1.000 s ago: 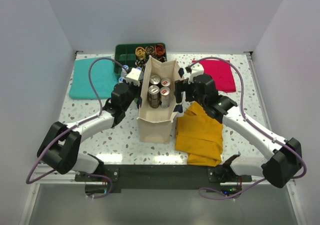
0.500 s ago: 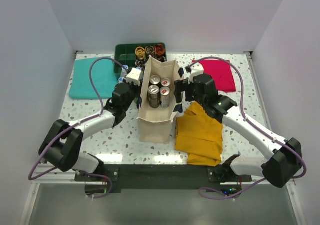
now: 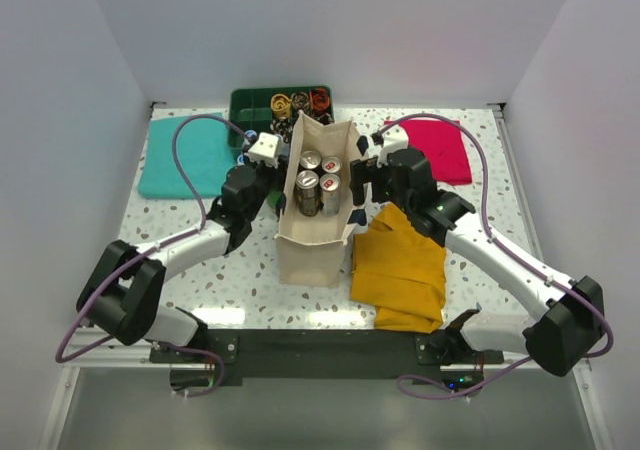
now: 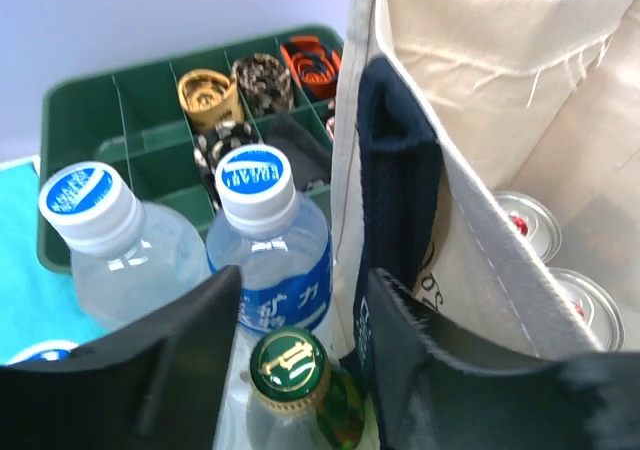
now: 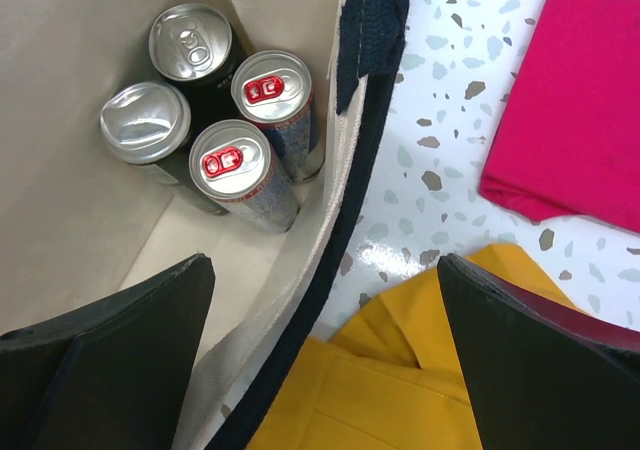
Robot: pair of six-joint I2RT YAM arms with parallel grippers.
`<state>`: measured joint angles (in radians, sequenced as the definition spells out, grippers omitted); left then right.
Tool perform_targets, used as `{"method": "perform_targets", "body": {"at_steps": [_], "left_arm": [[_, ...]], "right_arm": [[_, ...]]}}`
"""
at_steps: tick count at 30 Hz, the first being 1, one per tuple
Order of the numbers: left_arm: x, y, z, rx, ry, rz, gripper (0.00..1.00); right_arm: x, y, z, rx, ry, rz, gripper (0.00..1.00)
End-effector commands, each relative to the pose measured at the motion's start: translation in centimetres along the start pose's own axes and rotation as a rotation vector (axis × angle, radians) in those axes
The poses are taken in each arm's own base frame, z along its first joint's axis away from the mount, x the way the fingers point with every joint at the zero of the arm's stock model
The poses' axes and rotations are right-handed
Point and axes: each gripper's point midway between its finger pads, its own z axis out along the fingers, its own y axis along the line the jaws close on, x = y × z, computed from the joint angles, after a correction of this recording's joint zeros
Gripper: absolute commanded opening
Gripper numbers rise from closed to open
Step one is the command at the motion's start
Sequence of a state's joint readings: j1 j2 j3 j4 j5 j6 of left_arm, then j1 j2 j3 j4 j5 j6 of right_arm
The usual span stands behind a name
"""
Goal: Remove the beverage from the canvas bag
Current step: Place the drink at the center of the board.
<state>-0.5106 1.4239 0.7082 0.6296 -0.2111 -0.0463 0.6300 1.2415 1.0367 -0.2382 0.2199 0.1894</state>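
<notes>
My right gripper point(image 5: 322, 270) spread wide astride the stiff cream wall of the canvas bag point(image 5: 90, 170), four round aluminium cans point(image 5: 240, 165) upright inside it, my left gripper point(image 4: 303, 305) parted beside the woven navy strap point(image 4: 395, 180), grasping nothing, clear plastic bottles point(image 4: 265, 230) just outside.

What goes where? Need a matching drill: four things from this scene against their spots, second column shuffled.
Things:
1. cans
2. teal cloth
3. pink cloth
4. yellow cloth

Places:
A. far side, left of the bag
B. inside the canvas bag
C. near side, right up against the bag's right side
D. far side, right of the bag

Pairs: 1-B, 2-A, 3-D, 4-C
</notes>
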Motion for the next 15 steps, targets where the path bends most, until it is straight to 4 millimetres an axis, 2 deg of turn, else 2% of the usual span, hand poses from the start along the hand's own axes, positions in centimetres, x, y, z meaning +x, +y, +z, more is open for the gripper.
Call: {"method": "perform_targets", "body": {"at_steps": [1,6,9,10,15], "left_arm": [[-5.7,0.3,-0.1,-0.014,-0.176,-0.058,0.68],[-6.2,0.6,-0.5,-0.031,-0.180,-0.072,0.77],[-6.8,0.8,-0.9,-0.032,-0.188,-0.081,0.92],[-6.9,0.7,-1.0,-0.030,-0.189,-0.084,1.00],[-7.8,0.5,-1.8,-0.013,-0.192,-0.100,1.00]], "right_arm": [[-2.9,-0.6,-1.1,0.026,-0.098,0.012,0.98],[-3.0,-0.8,-1.4,0.034,-0.104,0.011,0.98],[-2.9,-0.8,-1.4,0.033,-0.104,0.008,0.98],[-3.0,-0.8,-1.4,0.034,-0.106,0.011,0.98],[-2.9,-0.7,-1.4,0.030,-0.102,0.008,0.98]]}}
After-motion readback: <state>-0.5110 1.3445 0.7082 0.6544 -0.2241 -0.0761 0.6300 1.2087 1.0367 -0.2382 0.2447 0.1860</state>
